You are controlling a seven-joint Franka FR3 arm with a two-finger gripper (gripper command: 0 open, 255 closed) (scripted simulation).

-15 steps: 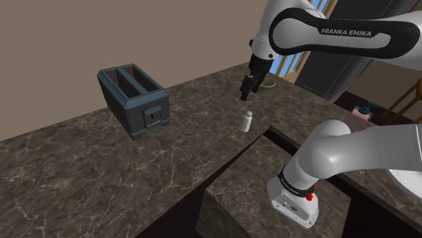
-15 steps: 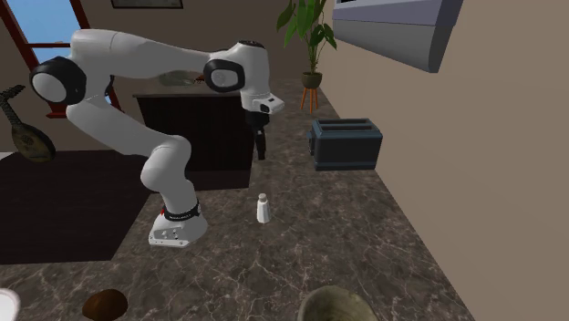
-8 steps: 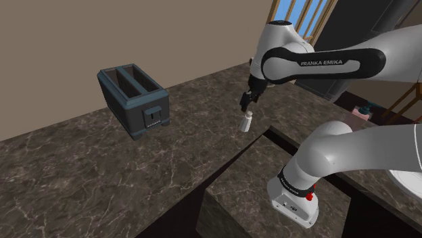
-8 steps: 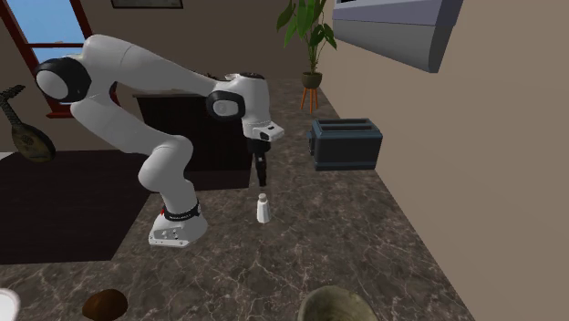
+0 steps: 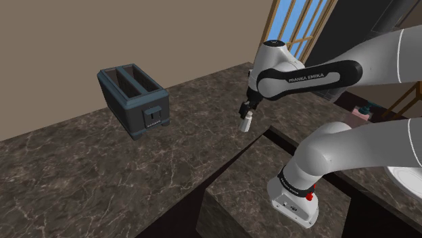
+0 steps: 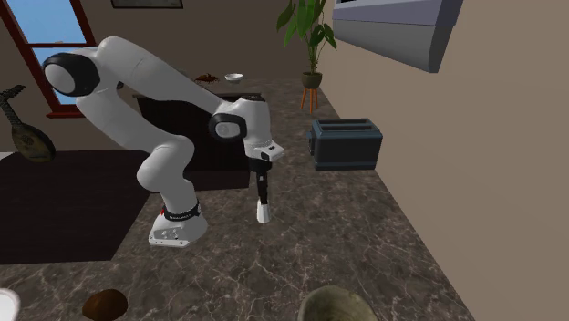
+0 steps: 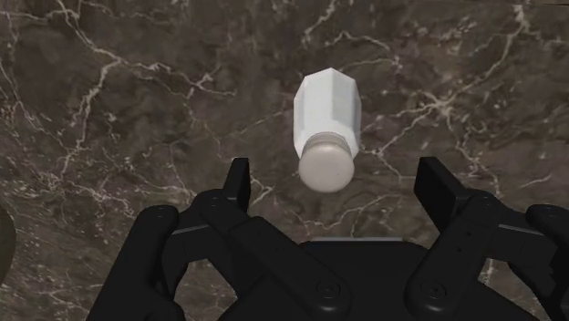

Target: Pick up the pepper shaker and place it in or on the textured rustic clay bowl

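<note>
The pepper shaker [image 5: 247, 124] is a small white bottle with a rounded cap, standing upright on the dark marble counter [image 5: 101, 169]. My black gripper [image 5: 245, 111] hangs straight above it, pointing down. In the wrist view the gripper [image 7: 337, 178] is open, and the shaker [image 7: 326, 123] has its cap level with the fingertips [image 7: 239, 175], with a gap on each side. The second exterior view has the gripper [image 6: 263, 191] just over the shaker [image 6: 263, 214]. A rough greyish-brown bowl [image 6: 336, 306] sits at that view's bottom edge, well apart from the shaker.
A dark blue-grey toaster [image 5: 133, 100] stands by the wall, also seen as the toaster [image 6: 345, 144] beyond the shaker. A small brown rounded object [image 6: 103, 304] lies at the bottom left. The arm's base sits on the marble counter. A potted plant [image 6: 308, 41] stands far back.
The arm has lowered the open gripper from well above the shaker down to its cap. The shaker has not moved.
</note>
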